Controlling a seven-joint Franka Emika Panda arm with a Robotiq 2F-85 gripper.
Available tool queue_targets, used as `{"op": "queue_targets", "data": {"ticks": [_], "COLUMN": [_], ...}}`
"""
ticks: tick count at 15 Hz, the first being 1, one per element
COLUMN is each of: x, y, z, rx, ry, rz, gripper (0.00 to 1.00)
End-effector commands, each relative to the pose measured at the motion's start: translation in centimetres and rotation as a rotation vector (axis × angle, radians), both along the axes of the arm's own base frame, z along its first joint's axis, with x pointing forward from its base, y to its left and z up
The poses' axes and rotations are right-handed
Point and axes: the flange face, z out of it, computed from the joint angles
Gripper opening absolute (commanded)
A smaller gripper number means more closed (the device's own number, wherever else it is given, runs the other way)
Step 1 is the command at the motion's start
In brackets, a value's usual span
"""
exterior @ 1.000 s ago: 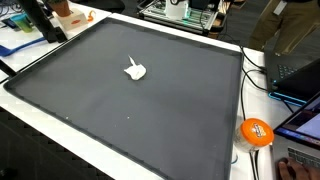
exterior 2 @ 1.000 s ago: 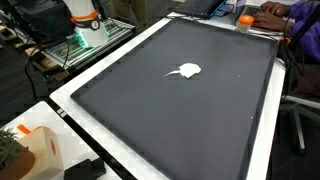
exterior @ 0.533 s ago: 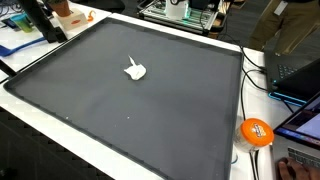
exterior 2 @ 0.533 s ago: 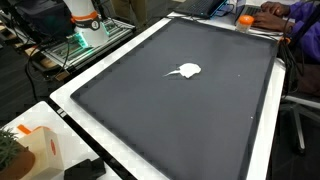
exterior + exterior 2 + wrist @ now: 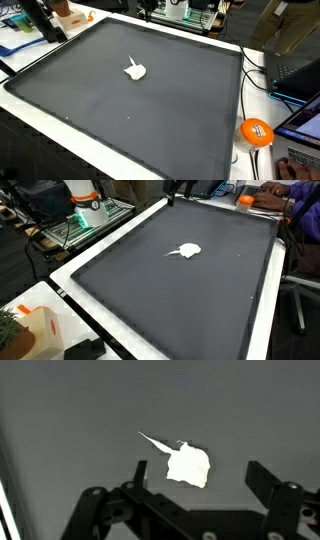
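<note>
Gripper (image 5: 197,467): jaws stood wide apart, nothing between the pads, nothing held. In the wrist view both fingers framed the bottom of the picture, hanging above the mat (image 5: 60,420). In an exterior view only a dark bit of the gripper (image 5: 172,189) showed at the top edge, over the far side of the table.

White scrap (image 5: 188,464): lay flat on the dark mat, alone, near the middle in both exterior views (image 5: 137,70) (image 5: 186,250). I could not tell what it was made of; it looked thin and crumpled.

Progress, as I judged it: nothing done to the scrap. It was not touched or lifted, and no contact showed. The gripper had it in view but was not yet over it; every bit of handling was left.

Heading: a blob-shaped body with one thin pointed tail. In the wrist view the tail pointed up and left, with the body down and right, so the long axis ran on a diagonal, slanted across the line between the two fingers.

A clear jar with an orange lid (image 5: 256,132) sat off the mat, well apart.
</note>
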Motion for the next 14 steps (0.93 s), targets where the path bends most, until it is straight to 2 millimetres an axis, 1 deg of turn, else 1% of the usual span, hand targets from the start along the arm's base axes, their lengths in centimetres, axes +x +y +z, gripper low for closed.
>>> {"op": "queue_targets", "data": {"ticks": [1,2,4,6,9,12,14], "x": [0.3,0.5,0.7,2.5,5.0,7.5,9.1], "y": [0.0,0.0,0.1,1.3,2.7,3.5,3.7], "z": [-0.6,-0.7,-0.4,-1.2,-2.3,-3.5,-4.0], "rx": [0.003,0.004,0.006,0.031,0.036,0.013,0.016], "ry": [0.010,0.011,0.005,-0.038,0.008,0.063,0.107], "rz": [0.001,0.002,0.004,0.000,0.007,0.011,0.013], "gripper": [1.00,1.00,1.00,1.00,1.00,1.00,1.00]}}
